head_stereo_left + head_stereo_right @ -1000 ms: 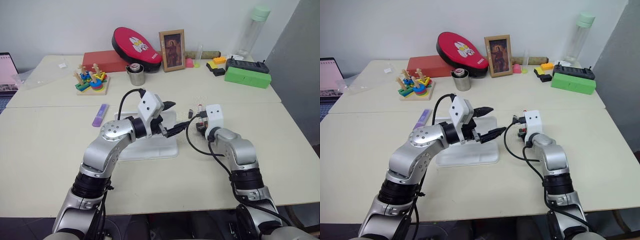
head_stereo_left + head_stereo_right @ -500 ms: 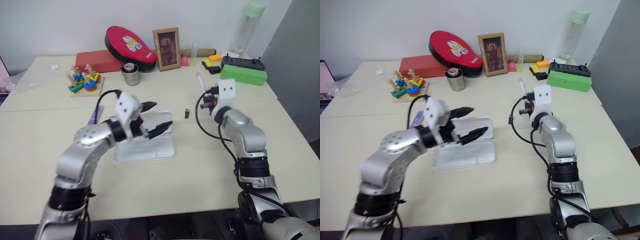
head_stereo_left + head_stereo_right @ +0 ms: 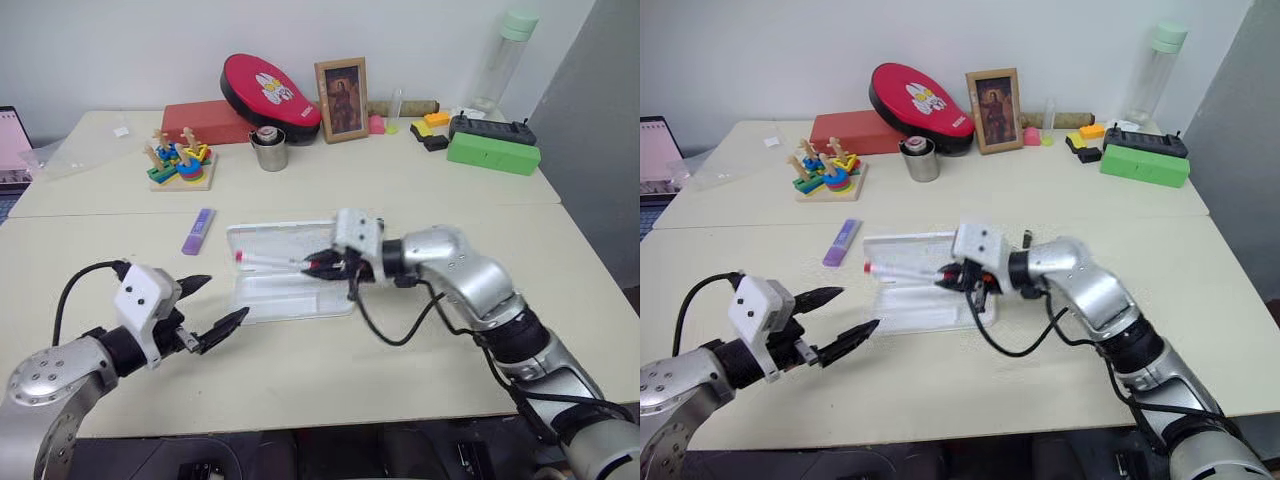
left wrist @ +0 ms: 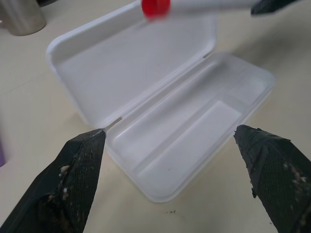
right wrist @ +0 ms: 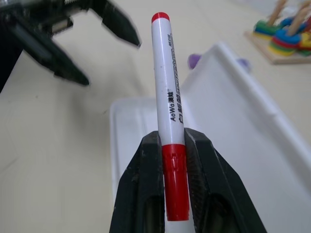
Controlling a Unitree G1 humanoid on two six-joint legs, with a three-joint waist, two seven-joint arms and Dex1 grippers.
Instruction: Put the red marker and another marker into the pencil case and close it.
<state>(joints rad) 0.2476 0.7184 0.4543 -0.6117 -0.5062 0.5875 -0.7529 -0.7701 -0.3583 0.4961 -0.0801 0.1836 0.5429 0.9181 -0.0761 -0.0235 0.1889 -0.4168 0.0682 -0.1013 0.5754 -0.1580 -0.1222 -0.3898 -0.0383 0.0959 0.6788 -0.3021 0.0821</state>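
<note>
Right eye view: right gripper (image 3: 952,277) now clamping red marker (image 3: 905,270) over open pencil case (image 3: 915,310), lifted from tabletop earlier; left gripper (image 3: 840,320) wide at seven o'clock; lilac marker (image 3: 841,242) waiting at ten o'clock.

Overall light: bright, even and diffuse, with no harsh hotspots on the cream bench (image 3: 420,190).
Shadows: soft and faint; a pale shadow lies under the right arm's black cable and beside the open white plastic pencil case (image 3: 290,290).
Glare: mild sheen on the silver arm shells and on the small steel cup (image 3: 269,150).
Head views: sharp across the bench; the far wall reads flat white.
Left wrist view: the black fingers (image 4: 73,184) of the left gripper (image 4: 175,179) are fairly sharp; the slim white-barrelled red marker (image 4: 194,6) is blurred.
Right wrist view: the marker's print is crisp; the background wooden stacking toy (image 5: 286,39) is out of focus.
</note>
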